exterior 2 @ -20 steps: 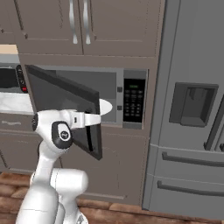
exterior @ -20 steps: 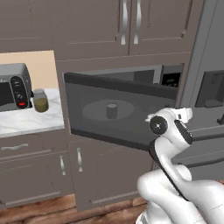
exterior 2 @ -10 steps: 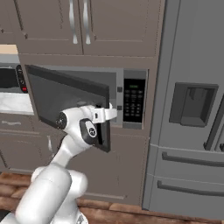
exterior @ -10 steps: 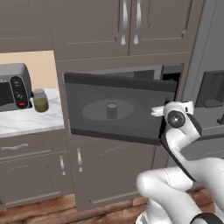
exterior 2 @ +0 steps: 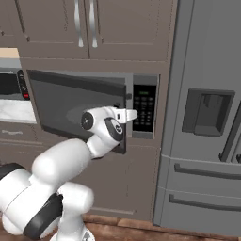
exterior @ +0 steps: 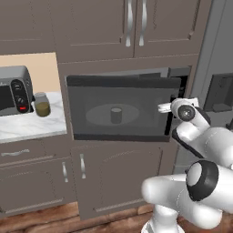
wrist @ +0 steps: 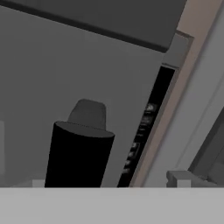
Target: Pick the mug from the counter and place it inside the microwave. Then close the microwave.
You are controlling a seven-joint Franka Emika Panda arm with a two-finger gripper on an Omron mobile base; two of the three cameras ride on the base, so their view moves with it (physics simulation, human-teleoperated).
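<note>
A: Item one, mug (exterior: 116, 114)?
B: You find it upright on the white plate (exterior: 98, 113) inside the microwave (exterior: 123, 107), seen through the glass.
A: Door (exterior 2: 77, 106)?
B: Ajar, nearly shut.
A: Gripper (exterior 2: 130, 114)?
B: Your fingers are spread wide, grasping nothing, at the door's free edge beside the keypad (exterior 2: 144, 106).
A: Counter (exterior: 32, 123)?
B: Jar (exterior: 43, 104) beside toaster oven (exterior: 14, 92).

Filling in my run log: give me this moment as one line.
stage: closing door | mug: on turntable inside microwave | door: nearly shut | gripper: open, empty, at door's free edge
</note>
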